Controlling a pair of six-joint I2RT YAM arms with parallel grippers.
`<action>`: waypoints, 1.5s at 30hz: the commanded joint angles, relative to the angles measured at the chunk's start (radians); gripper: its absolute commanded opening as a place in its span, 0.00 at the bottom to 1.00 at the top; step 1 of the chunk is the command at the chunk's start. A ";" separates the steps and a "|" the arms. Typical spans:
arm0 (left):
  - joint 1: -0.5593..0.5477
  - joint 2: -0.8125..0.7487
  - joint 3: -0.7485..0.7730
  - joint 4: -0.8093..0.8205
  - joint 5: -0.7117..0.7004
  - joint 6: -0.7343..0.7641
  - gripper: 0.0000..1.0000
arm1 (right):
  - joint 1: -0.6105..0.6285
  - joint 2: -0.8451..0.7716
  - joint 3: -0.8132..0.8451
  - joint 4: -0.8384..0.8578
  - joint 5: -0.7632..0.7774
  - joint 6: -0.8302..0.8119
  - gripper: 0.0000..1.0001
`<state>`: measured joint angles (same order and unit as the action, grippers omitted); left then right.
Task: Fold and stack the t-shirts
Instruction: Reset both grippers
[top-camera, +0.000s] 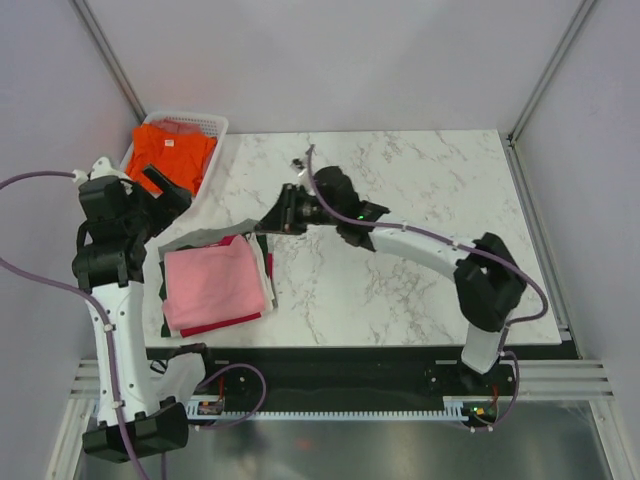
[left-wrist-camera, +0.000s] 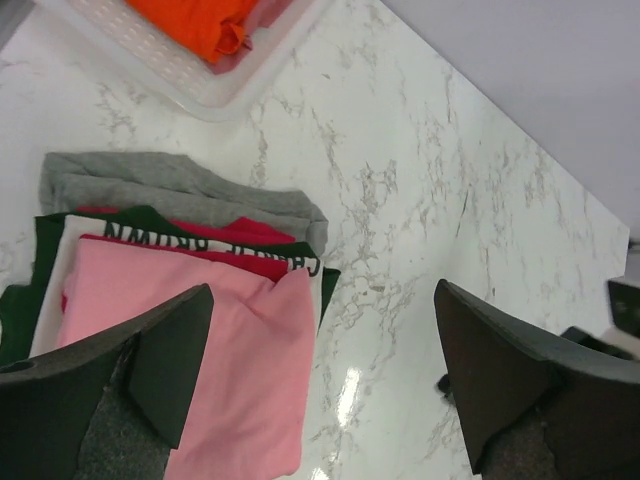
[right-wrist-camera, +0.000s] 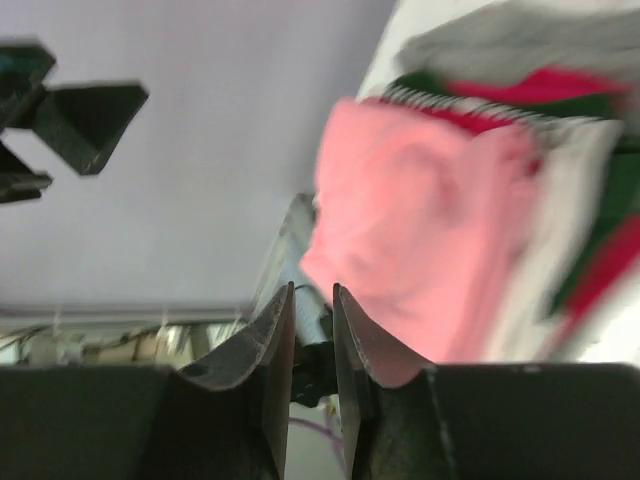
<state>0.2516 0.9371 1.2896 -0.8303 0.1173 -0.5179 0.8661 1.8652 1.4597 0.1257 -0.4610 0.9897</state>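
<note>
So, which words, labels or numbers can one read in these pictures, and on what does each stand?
Dark print on the white shirt in the stack: upside down and partly hidden under the red shirt; no word can be read with certainty.
Same print in the right wrist view: too blurred to read.
Orange shirt and basket: no text visible.

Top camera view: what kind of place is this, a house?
Probably a robot lab booth, not a house: the left arm and right arm are bolted at the edge of a marble-look table, with plain walls and metal posts closing it in.
</note>
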 joint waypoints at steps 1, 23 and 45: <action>-0.189 0.018 -0.074 0.114 0.021 -0.033 0.99 | -0.137 -0.159 -0.211 -0.027 0.048 -0.176 0.31; -0.834 0.100 -0.723 0.931 -0.143 -0.046 1.00 | -0.636 -0.848 -0.995 0.003 0.558 -0.480 0.98; -0.845 0.029 -0.889 1.116 -0.168 0.087 1.00 | -0.635 -0.854 -1.138 0.175 0.533 -0.459 0.98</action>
<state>-0.5907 0.9836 0.4114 0.2356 -0.0227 -0.4793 0.2283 1.0378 0.3328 0.2550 0.0761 0.5369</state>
